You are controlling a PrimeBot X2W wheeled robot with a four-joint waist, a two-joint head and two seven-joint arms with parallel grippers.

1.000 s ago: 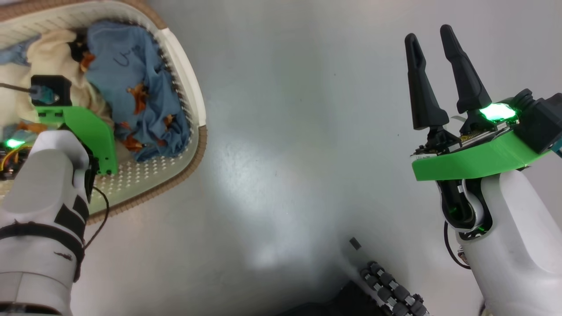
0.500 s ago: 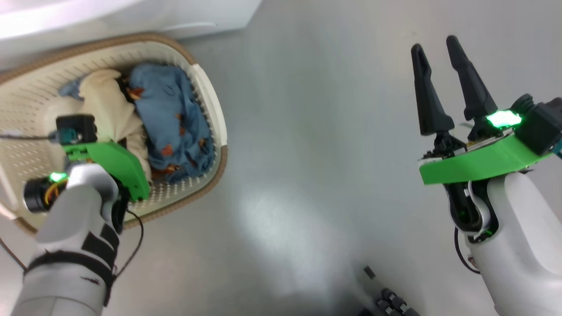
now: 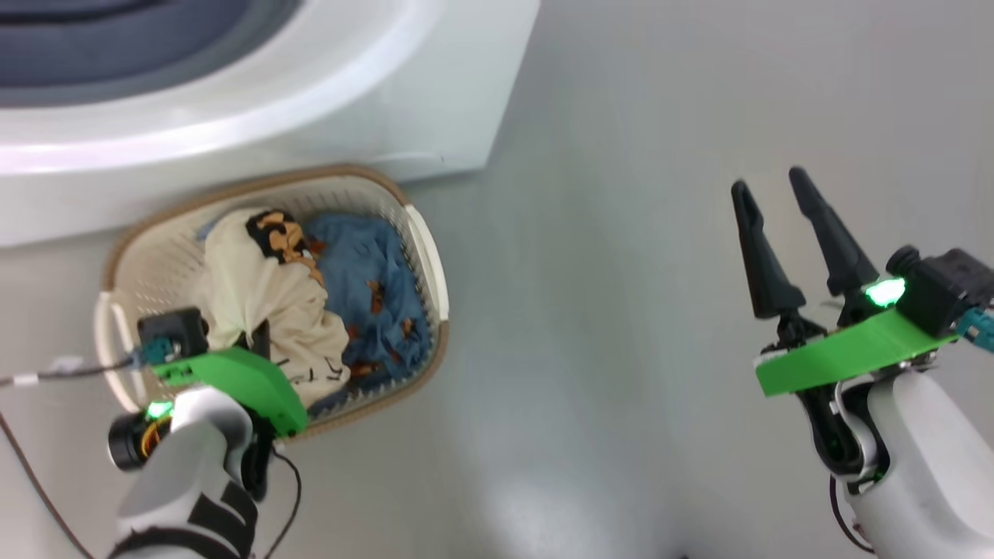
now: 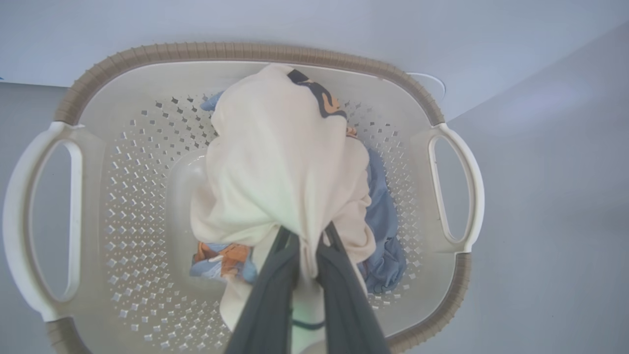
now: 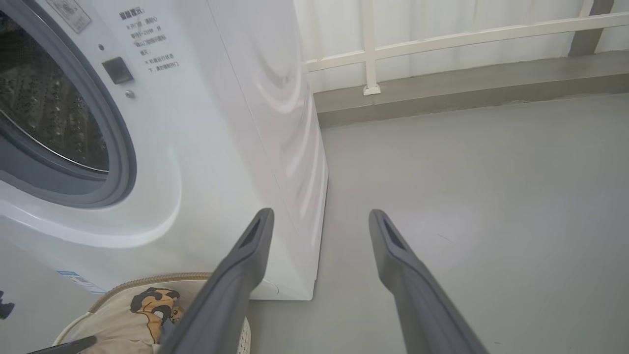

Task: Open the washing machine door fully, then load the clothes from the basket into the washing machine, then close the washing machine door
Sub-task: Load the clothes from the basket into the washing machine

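Note:
The cream-white basket (image 3: 311, 172) stands on the floor against the washing machine (image 3: 311, 101). My left gripper (image 4: 307, 241) is shut on the cream-white piece (image 4: 280, 162), which hangs bunched above the basket (image 4: 245, 49); the black-marked cream piece (image 3: 264, 303) covers the light blue clothes (image 3: 373, 303) on one side. More blue fabric (image 4: 383, 231) lies beneath. My right gripper (image 3: 767, 180) is open over bare floor, far right of the basket. Left of its fingers (image 5: 320, 214) I see the machine's front (image 5: 221, 123), its steel drum (image 5: 44, 108) and grey-blue seal (image 5: 118, 147). The door is out of view.
Grey floor (image 3: 621, 233) stretches to the right of the machine and basket. A white railing (image 5: 442, 34) and a low kerb run along the far wall. A black cable (image 3: 31, 481) trails from my left wrist.
The head camera has tilted up, bringing the washing machine into view. The cream-white piece, earlier lying flat in the basket, is now bunched and raised in my left gripper.

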